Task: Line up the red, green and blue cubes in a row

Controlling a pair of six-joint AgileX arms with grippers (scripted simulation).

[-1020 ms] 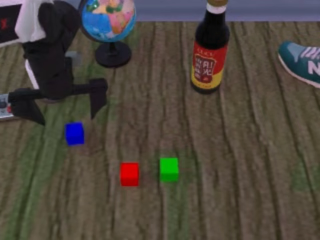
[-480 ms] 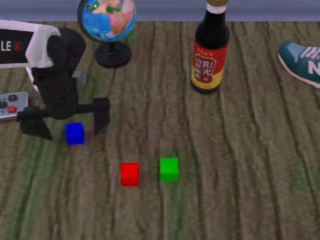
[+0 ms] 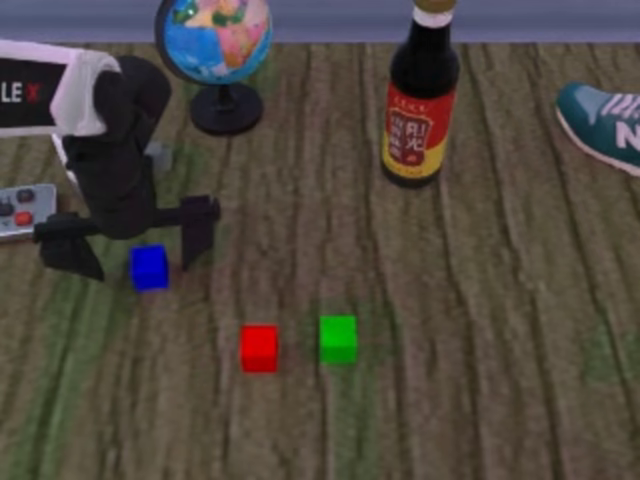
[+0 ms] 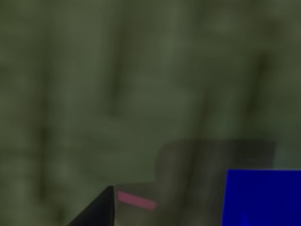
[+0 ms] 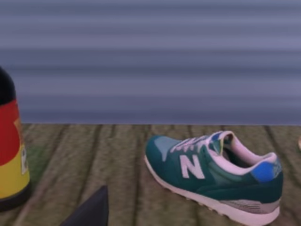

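Here the left hand [image 3: 128,235] hangs released over the blue cube [image 3: 149,267], which sits left of the red cube [image 3: 259,348] and green cube [image 3: 338,338]. Best to centre both fingers around it before clenching.

The teal shoe [image 3: 603,125] is cut off by the top view's right edge.

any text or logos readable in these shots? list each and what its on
"N": side of the teal shoe.
"LE X", partly cut off: white casing of the left arm.
Sauce bottle label: characters too blurred to read.
Globe: no legible print.
Cubes: none.
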